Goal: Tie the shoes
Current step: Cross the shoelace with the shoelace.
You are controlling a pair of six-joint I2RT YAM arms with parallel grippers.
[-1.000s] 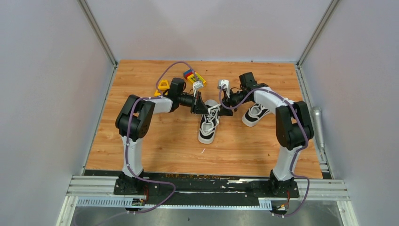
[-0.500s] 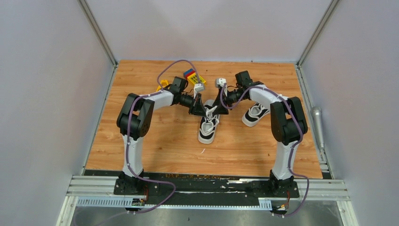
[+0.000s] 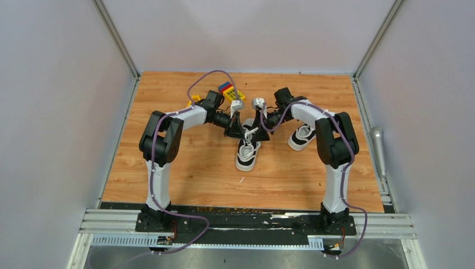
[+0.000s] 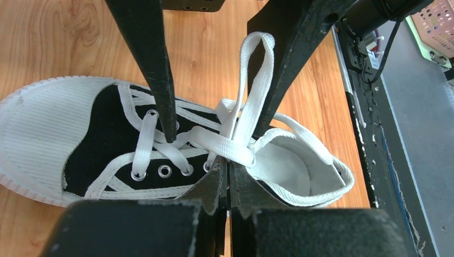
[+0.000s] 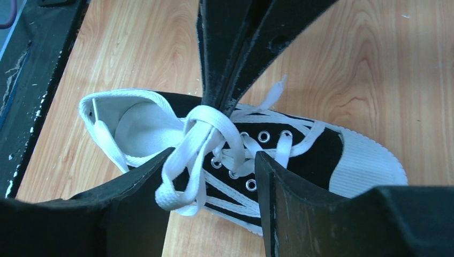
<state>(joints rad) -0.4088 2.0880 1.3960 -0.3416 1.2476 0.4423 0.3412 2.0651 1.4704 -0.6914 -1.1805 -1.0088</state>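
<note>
While both arms lean in over the wooden table [image 3: 185, 168], the top view has the left gripper [image 3: 240, 131] and the right gripper [image 3: 257, 129] nose to nose above the far end of the centre sneaker [image 3: 247, 154]. That shoe sits on its sole mid-table, white toe cap away from the arm bases. The second sneaker [image 3: 301, 136] lies off to the right, beside the right forearm and apart from both grippers. Toy blocks [image 3: 229, 89] sit at the far side behind the left wrist, and a grey metal cylinder [image 3: 377, 143] lies past the table's right edge.

Over to the left wrist: its own fingers are pressed tight together, with the flat white lace [image 4: 251, 80] pinched at their tips, right over the shoe's opening. A loop of that lace stands up between the right gripper's two black fingers [image 4: 152, 64], which are spread apart, one tip down among the eyelets.

Now the right wrist: its jaws stand wide, and the loop hangs in the gap, draped against the left-hand finger in this view without being gripped. The left gripper's closed fingers [image 5: 230, 48] come down from the top, their tips right at the lace crossing.
</note>
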